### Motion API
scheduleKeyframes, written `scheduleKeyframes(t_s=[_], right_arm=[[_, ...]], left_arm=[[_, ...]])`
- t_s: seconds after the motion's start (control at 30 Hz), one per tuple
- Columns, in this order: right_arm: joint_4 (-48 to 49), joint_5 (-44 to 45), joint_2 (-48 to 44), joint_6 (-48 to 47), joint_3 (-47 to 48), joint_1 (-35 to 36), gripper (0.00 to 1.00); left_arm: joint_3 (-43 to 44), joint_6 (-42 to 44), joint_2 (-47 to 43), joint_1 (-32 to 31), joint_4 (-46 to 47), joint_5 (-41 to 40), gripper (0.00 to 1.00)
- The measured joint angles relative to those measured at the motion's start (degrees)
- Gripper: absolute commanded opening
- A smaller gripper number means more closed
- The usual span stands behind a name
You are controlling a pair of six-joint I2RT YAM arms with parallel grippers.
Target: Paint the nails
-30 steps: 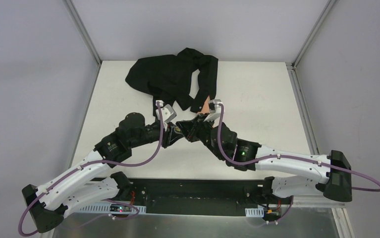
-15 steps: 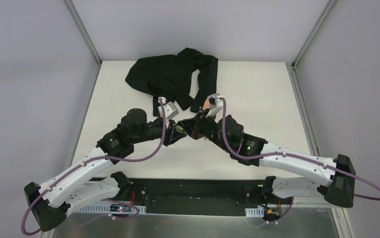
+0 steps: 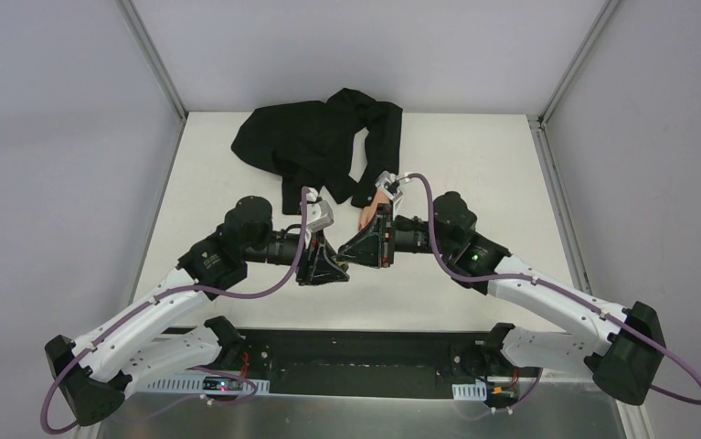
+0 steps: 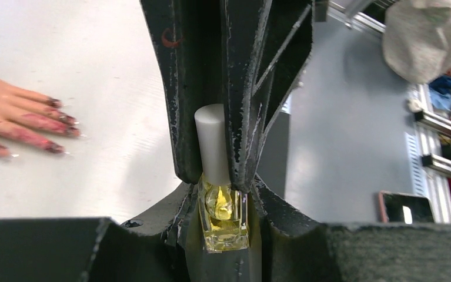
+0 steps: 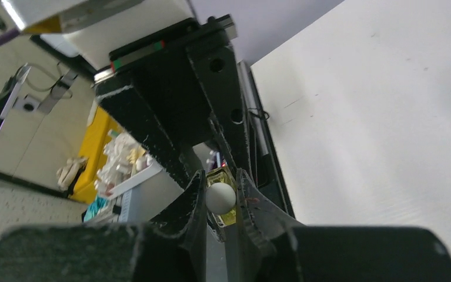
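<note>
The pale mannequin hand [image 3: 367, 213] lies on the white table below its black sleeve [image 3: 378, 155]. In the left wrist view the hand [image 4: 5, 108] shows at the left, with dark red-purple nails [image 4: 54, 103] and smeared fingers. My left gripper [image 4: 223, 191] is shut on the body of a small yellowish polish bottle [image 4: 226, 217]. My right gripper [image 5: 220, 187] meets it head-on and is shut on the bottle's white cap [image 5: 220, 197], which also shows in the left wrist view [image 4: 212, 138]. Both grippers [image 3: 331, 267] [image 3: 354, 249] hold the bottle in front of the hand.
A crumpled black garment [image 3: 305, 142] lies at the back of the table [image 3: 493, 183]. The table's near edge and the black base rail [image 3: 365, 366] are in front of the grippers. Grey walls enclose the sides.
Both arms have drawn back toward the near edge, away from the hand, still joined at the bottle. The right arm's elbow has swung out to the right. More of the hand shows.
</note>
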Motion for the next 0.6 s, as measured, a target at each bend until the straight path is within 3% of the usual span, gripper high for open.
scheduleKeyframes(t_s=[0.23, 0.27, 0.33, 0.4, 0.47, 0.6], right_arm=[[2.43, -9.81, 0.0, -2.67, -0.07, -0.33, 0.0], [2.6, -10.19, 0.0, -2.84, -0.07, -0.33, 0.06], [2.58, -9.86, -0.33, -2.99, -0.11, -0.28, 0.44], [2.32, -8.13, -1.14, -2.05, -0.17, -0.13, 0.67], [2.4, -3.61, -3.5, -1.07, -0.28, 0.22, 0.73], [2.36, 6.38, -9.99, 0.04, -0.96, 0.39, 0.74]], left_arm=[[0.59, -1.51, 0.0, -0.13, -0.81, 7.54, 0.0], [0.63, -1.62, 0.0, -0.13, -0.81, 7.98, 0.0], [0.68, -1.66, -0.04, -0.13, -0.72, 8.11, 0.0], [0.68, -1.05, -0.15, -0.24, -0.13, 7.65, 0.0], [0.59, 0.68, -0.68, -1.2, 0.09, 6.14, 0.0], [-0.04, 2.8, -3.34, -1.62, 0.5, 0.24, 0.0]])
